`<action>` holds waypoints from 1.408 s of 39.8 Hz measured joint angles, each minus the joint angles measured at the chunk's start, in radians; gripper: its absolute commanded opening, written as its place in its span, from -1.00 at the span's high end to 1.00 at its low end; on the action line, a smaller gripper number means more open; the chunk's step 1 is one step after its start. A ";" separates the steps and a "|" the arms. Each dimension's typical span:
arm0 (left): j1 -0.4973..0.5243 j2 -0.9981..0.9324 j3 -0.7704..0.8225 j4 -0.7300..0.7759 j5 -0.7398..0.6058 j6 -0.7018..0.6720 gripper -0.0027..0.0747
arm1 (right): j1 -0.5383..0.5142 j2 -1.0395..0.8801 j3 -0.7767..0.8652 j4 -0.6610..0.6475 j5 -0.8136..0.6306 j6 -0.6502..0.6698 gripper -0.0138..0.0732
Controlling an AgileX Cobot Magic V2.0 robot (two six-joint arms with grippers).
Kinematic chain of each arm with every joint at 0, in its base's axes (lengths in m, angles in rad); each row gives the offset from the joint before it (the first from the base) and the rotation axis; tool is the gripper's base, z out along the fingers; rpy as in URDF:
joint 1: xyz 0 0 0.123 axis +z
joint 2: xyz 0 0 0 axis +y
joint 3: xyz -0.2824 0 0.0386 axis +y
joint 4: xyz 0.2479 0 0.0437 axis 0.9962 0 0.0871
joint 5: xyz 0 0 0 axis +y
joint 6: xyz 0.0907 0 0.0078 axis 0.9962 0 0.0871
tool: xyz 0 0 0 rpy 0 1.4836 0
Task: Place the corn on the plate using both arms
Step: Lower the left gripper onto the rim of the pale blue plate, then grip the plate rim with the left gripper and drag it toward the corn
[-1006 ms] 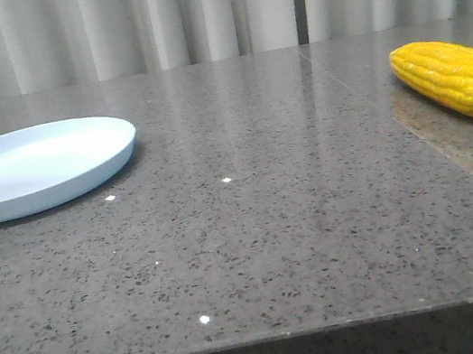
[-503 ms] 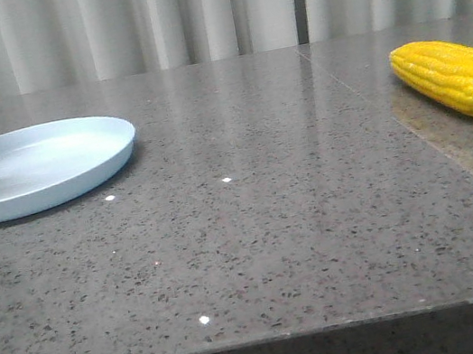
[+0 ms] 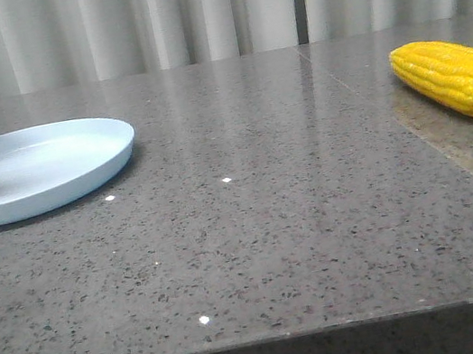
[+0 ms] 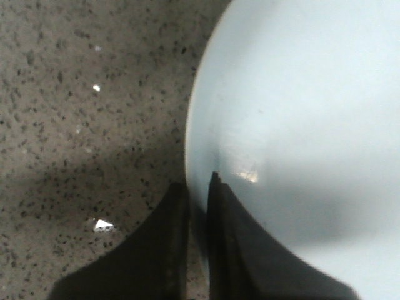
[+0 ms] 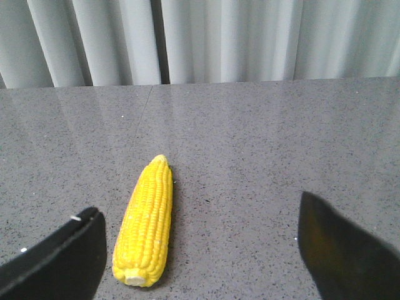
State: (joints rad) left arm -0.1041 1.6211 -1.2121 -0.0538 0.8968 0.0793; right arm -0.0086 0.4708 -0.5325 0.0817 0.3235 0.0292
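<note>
Looks like a staged lab or test setup, not a lived-in kitchen. Polished dark grey speckled stone countertop (image 3: 299,221) with a visible seam running back on the right side, glossy enough to reflect ceiling lights. Backdrop is plain pale pleated curtains (image 3: 216,6) hung right behind the counter edge, covering the whole background in both front and right wrist views. Only props on the surface: a pale blue plate (image 3: 105,160) and a corn (image 3: 453,76) cob, well apart. Black robot hardware at frame edges.

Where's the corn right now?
Front view: the corn lies on the table's far right, well apart from the plate at left. The open right gripper is still well away from it.
</note>
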 measured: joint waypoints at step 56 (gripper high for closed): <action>-0.189 0.154 -0.205 -0.368 0.005 -0.024 0.01 | 0.000 0.000 0.000 0.000 0.000 0.000 -0.80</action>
State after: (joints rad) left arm -0.2926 1.7747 -1.4173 -0.4214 0.9016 0.0549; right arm -0.0086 0.4708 -0.5325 0.0817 0.3235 0.0292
